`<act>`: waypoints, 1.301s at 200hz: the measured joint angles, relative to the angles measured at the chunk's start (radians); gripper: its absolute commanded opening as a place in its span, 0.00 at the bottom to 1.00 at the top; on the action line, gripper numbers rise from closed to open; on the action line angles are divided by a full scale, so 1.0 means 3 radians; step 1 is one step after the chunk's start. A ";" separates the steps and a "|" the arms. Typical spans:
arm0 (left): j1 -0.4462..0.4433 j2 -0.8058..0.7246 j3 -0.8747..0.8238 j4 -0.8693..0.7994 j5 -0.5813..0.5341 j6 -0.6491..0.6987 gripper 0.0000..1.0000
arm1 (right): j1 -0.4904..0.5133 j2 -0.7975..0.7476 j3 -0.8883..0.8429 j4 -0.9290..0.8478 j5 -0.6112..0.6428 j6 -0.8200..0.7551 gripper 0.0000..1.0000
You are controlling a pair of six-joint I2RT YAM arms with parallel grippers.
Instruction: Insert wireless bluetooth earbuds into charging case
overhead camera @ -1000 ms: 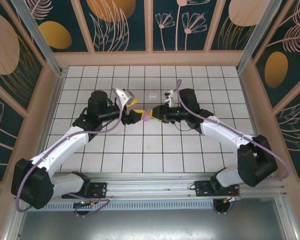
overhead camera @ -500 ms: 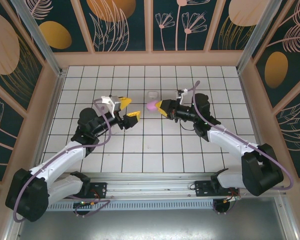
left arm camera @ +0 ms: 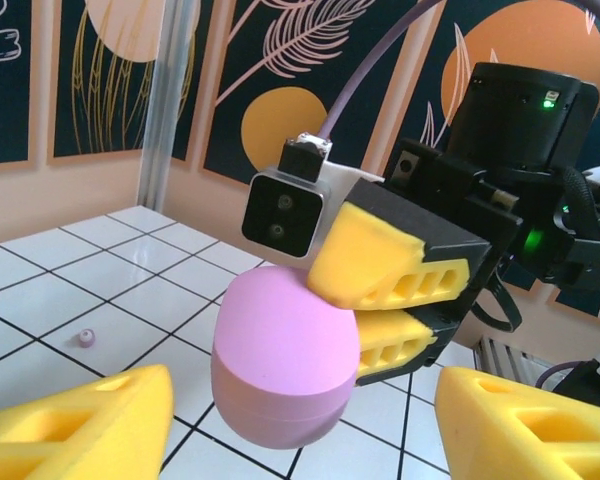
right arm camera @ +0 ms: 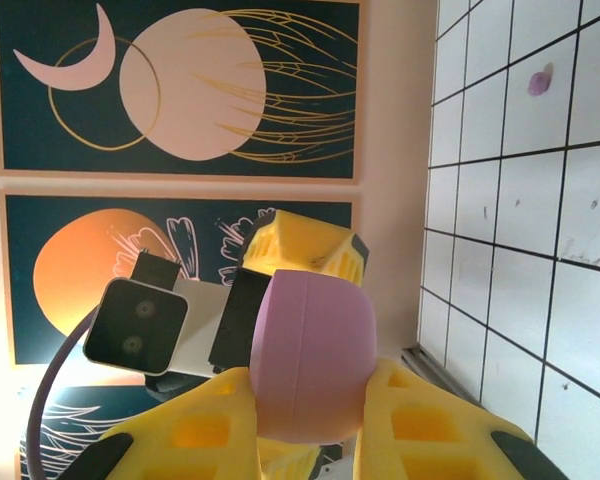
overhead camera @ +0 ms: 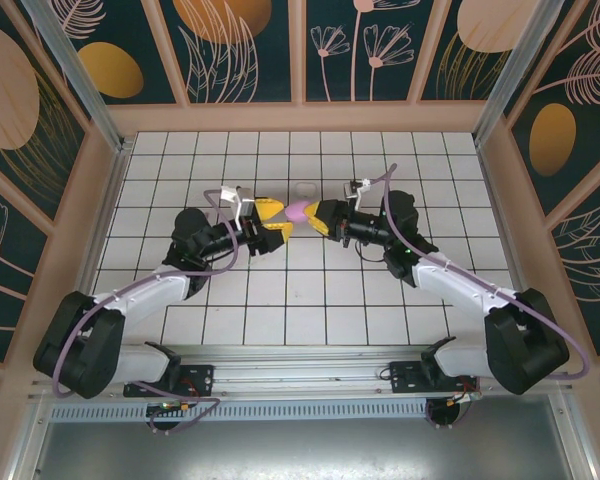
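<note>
The right claw (overhead camera: 318, 214) is clamped on a pink oval piece (left arm camera: 280, 365). The piece sticks out toward the left of the top frame, with its long axis about along the claw. The left claw (overhead camera: 278, 220) faces it with jaws apart, one on each side of the free end, near it but not touching. Both seem lifted above the tabletop (overhead camera: 240, 300) at mid-frame. The charging case is the pink oval piece in the right claw. Open tiles lie all around, and the walls are well apart.
</note>
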 measured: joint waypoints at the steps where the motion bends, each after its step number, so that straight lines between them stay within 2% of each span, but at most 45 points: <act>1: 0.0000 0.0004 0.0004 0.0000 0.0001 0.0000 0.63 | 0.0000 -0.0001 0.0000 0.0000 0.0001 0.0000 0.15; 48: -0.0001 0.0149 0.0169 -0.0014 0.0023 0.0028 0.56 | 0.0000 -0.0029 0.0039 -0.0025 -0.0001 0.0006 0.15; 97: -0.0048 0.0282 0.0264 -0.0017 0.0085 0.0066 0.57 | 0.0000 -0.0036 0.0045 -0.0027 0.0009 0.0006 0.15; 126: -0.0070 0.0292 0.0276 -0.0046 0.0099 0.0132 0.51 | 0.0000 -0.0036 0.0048 -0.0028 0.0009 0.0006 0.15; 166: -0.0083 0.0294 0.0342 -0.0186 0.0108 0.0254 0.53 | 0.0000 -0.0036 0.0084 -0.0027 0.0009 0.0006 0.15; 193: -0.0088 0.0294 0.0345 -0.0280 0.0109 0.0317 0.46 | 0.0000 -0.0036 0.0084 -0.0028 0.0009 0.0006 0.15; 213: -0.0089 0.0294 0.0355 -0.0319 0.0112 0.0351 0.36 | -0.0001 -0.0036 0.0084 -0.0029 0.0014 0.0006 0.15; 260: -0.0088 0.0294 0.0365 -0.0352 0.0109 0.0376 0.34 | -0.0001 -0.0036 0.0084 -0.0028 0.0048 0.0006 0.18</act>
